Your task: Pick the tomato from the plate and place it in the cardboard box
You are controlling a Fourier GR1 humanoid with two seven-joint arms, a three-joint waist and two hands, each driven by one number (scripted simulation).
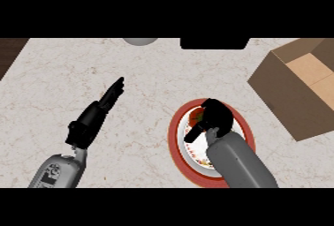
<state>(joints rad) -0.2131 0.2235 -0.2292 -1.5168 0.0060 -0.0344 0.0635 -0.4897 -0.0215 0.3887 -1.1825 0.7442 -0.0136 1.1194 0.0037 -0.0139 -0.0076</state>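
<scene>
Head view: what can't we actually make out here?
- Red tomato: mostly covered by the black right hand; whether the fingers enclose it cannot be told.
- Red-rimmed white plate: near side hidden under the grey right forearm.
- Brown cardboard box: cut off at the right edge.
- Grey round object and black object: cut by the top edge, unidentifiable.

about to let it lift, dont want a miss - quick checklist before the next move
1. Right hand over the plate: ok.
2. Tomato on the plate, showing red under the right hand: ok.
3. Fingers closed round the tomato: cannot tell, the hand hides most of it.
4. Cardboard box open on top, to the plate's right: ok.
5. Counter between plate and cardboard box free of other things: ok.
6. Left hand open on the counter's left side, away from the plate: ok.
</scene>
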